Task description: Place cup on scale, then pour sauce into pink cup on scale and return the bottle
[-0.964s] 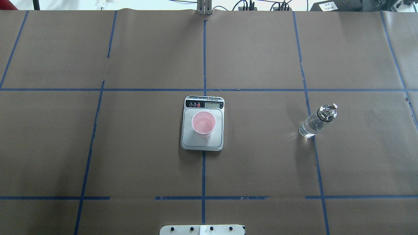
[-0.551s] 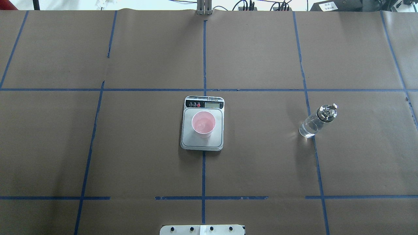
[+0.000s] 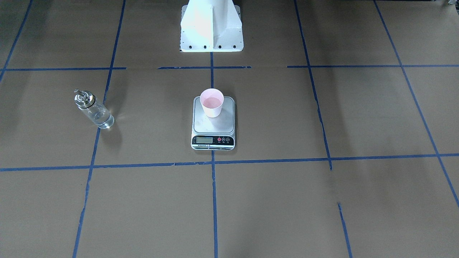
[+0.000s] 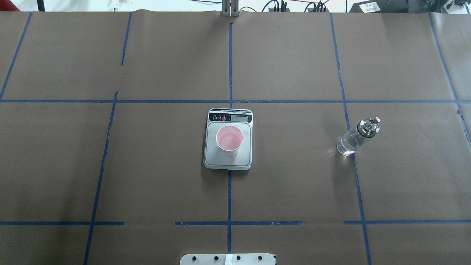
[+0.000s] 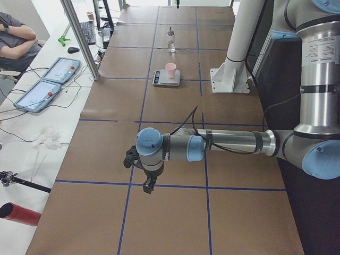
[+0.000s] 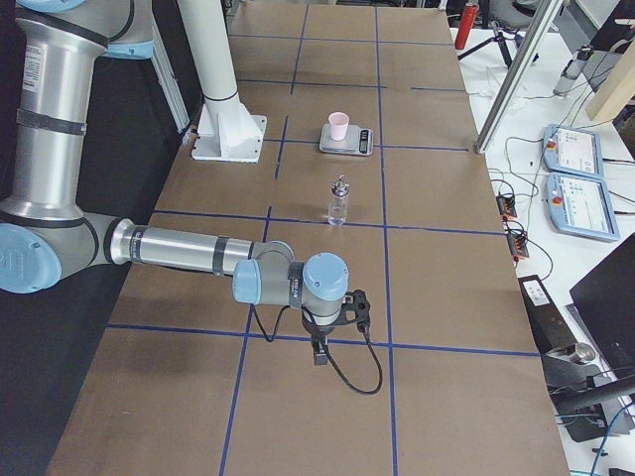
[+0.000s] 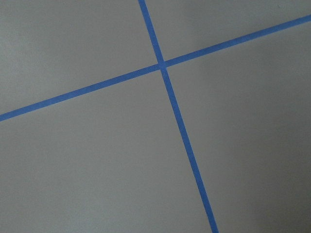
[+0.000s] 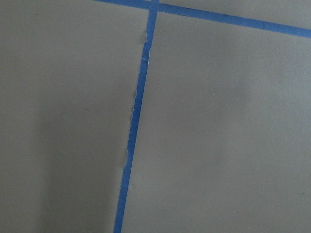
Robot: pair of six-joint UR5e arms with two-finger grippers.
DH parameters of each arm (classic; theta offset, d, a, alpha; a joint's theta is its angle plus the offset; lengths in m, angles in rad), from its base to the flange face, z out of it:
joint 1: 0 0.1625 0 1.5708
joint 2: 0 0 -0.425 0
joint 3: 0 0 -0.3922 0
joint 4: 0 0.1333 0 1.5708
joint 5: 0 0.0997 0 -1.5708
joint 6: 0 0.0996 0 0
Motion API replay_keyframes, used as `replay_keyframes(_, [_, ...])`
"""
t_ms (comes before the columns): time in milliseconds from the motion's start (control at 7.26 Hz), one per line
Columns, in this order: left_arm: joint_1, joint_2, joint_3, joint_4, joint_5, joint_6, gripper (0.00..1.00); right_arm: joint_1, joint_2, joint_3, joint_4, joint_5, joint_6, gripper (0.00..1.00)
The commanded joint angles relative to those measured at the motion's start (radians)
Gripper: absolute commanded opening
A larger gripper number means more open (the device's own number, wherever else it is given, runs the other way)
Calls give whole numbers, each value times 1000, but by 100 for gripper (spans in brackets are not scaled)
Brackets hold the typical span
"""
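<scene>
The cup (image 4: 229,139) stood on the scale (image 4: 228,161), well away from the left claw (image 5: 148,186) and right claw (image 6: 318,352), whose openings I could not tell, and the bottle (image 4: 352,140) stood upright between right claw and scale, so the work looked finished: best to park clear without jolting the table (image 4: 294,191).

The scale (image 4: 220,160) sits at the middle of the table (image 4: 147,165), straight ahead of the robot's base (image 3: 211,28), its display on the far side. The cup (image 4: 229,138) stands upright on its platform. The bottle (image 4: 354,138) stands upright, well apart, to the robot's right.
</scene>
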Motion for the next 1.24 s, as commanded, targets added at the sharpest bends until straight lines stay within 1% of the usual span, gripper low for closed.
replay_keyframes(0, [-2, 2, -6, 11, 0, 0, 100, 3, 4, 56, -14, 34, 3, 100])
replay_keyframes(826, [-2, 8, -12, 0, 0, -1, 100, 3, 5, 58, -8, 29, 9, 100])
replay_keyframes(964, [-2, 8, -13, 0, 0, -1, 100, 5, 58, 31, -20, 26, 6, 100])
replay_keyframes(1101, [-2, 8, -16, 0, 0, -1, 100, 5, 120, -50, -15, 25, 6, 100])
